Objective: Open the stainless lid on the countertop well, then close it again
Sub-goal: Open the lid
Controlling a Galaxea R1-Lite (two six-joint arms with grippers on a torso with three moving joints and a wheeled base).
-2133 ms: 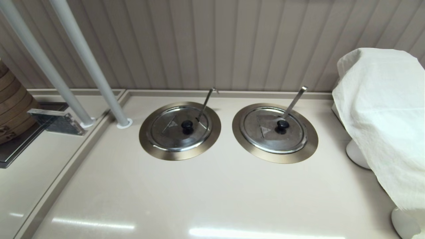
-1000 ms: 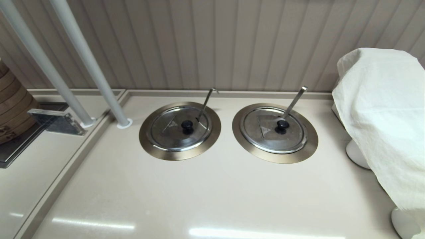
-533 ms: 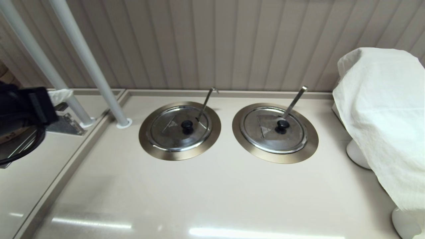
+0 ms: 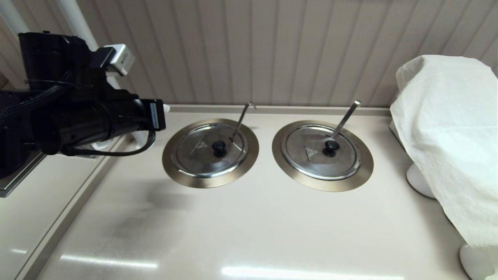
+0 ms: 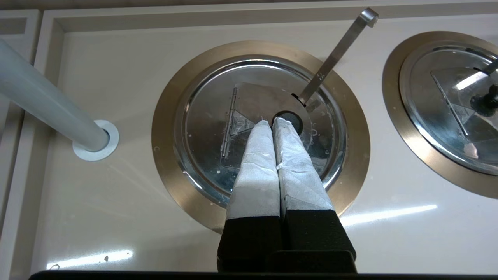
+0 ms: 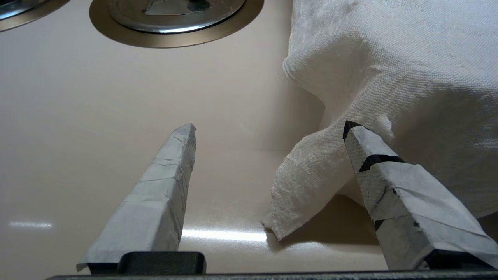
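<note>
The stainless lid lies closed on the left countertop well, with its black knob at the centre. Its thin hook-tipped ladle handle sticks up toward the wall. My left arm reaches in from the left, raised above the counter beside the well. In the left wrist view my left gripper is shut and empty. It points at the lid, its tips beside the knob and still well above it. My right gripper is open over the bare counter, out of the head view.
The twin lid with the flat-tipped handle sits in the right ring. A white cloth covers something at the right; its corner hangs near my right fingers. Two grey poles stand left of the well.
My left arm has come up into the head view from the left and swung toward the left lid. Both lids and ladle handles are as before.
</note>
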